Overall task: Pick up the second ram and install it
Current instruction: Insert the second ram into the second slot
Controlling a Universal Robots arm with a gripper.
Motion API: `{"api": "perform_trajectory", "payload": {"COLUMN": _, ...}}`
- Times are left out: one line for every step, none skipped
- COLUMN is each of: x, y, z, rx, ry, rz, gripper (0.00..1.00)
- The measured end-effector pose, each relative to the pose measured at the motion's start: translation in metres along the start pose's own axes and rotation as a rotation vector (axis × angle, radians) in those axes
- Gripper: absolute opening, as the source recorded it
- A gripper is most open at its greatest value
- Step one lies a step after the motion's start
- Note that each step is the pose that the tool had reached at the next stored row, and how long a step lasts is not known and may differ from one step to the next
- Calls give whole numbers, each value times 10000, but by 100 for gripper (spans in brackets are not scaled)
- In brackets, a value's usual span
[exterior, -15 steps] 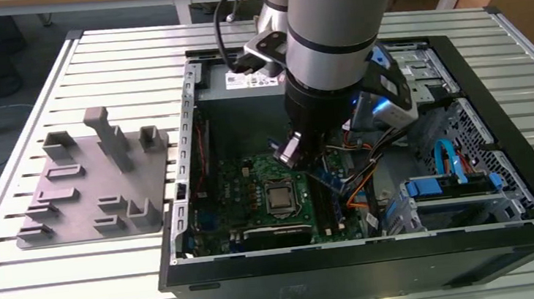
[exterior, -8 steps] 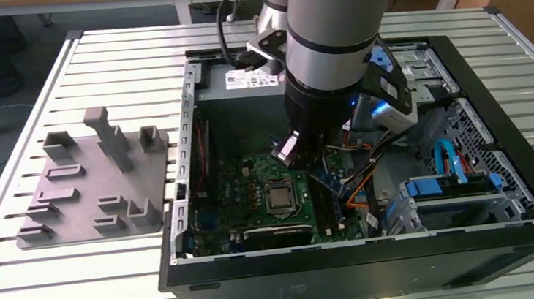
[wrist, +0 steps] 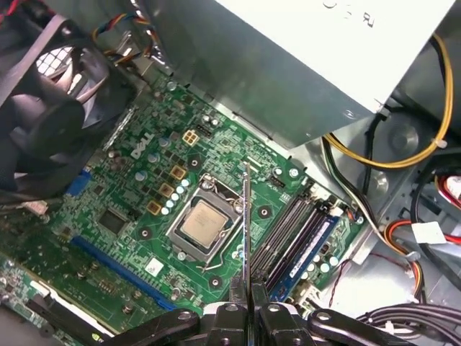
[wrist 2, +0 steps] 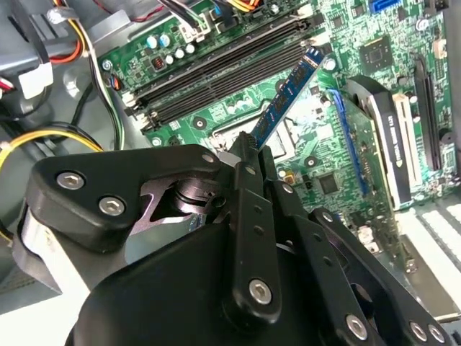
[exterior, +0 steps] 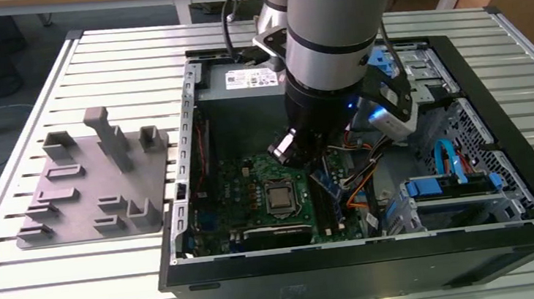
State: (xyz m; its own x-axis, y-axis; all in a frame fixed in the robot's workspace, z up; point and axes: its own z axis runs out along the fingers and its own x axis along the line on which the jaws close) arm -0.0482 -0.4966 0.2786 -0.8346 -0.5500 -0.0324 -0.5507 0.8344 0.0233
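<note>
A slatted metal surface (exterior: 74,285) carries an open computer case (exterior: 356,255). Inside, the tool (wrist: 249,306) pinches the second ram (wrist: 245,216) by one end, holding it edge-on over the motherboard (wrist: 130,238), near the memory slots (wrist: 292,227), clear of the walls.

Arm (exterior: 335,40) near vertical, reaching straight down; pincer (wrist: 247,299) clamped on second ram (wrist 2: 288,97), stick projecting beyond tips.

The open computer case (exterior: 356,257) on the counter (exterior: 103,283) was taken in from high above by the exterior view; the motherboard (wrist: 137,238) was seen closely, downward past the hand (wrist: 248,306), in both wrist views
</note>
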Motion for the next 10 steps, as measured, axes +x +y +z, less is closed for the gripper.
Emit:
{"api": "perform_trajectory", "payload": {"x": 0, "y": 0, "z": 0, "rx": 3, "ry": -2, "rz": 91, "gripper": 14}}
{"api": "perform_trajectory", "payload": {"x": 0, "y": 0, "z": 0, "rx": 6, "ry": -4, "rz": 181, "gripper": 14}}
{"api": "perform_trajectory", "payload": {"x": 0, "y": 0, "z": 0, "rx": 9, "ry": -6, "rz": 267, "gripper": 14}}
{"api": "perform_trajectory", "payload": {"x": 0, "y": 0, "z": 0, "rx": 12, "ry": -8, "rz": 352, "gripper": 14}}
{"api": "perform_trajectory", "payload": {"x": 0, "y": 0, "z": 1, "rx": 14, "ry": -10, "rz": 442, "gripper": 14}}
{"api": "perform_trajectory", "payload": {"x": 0, "y": 0, "z": 1, "rx": 18, "ry": -11, "rz": 518, "gripper": 14}}
{"api": "perform_trajectory", "payload": {"x": 0, "y": 0, "z": 1, "rx": 20, "ry": -13, "rz": 590, "gripper": 14}}
{"api": "perform_trajectory", "payload": {"x": 0, "y": 0, "z": 1, "rx": 23, "ry": -15, "rz": 659, "gripper": 14}}
{"api": "perform_trajectory", "payload": {"x": 0, "y": 0, "z": 1, "rx": 25, "ry": -16, "rz": 729, "gripper": 14}}
{"api": "perform_trajectory", "payload": {"x": 0, "y": 0, "z": 1, "rx": 27, "ry": -18, "rz": 801, "gripper": 14}}
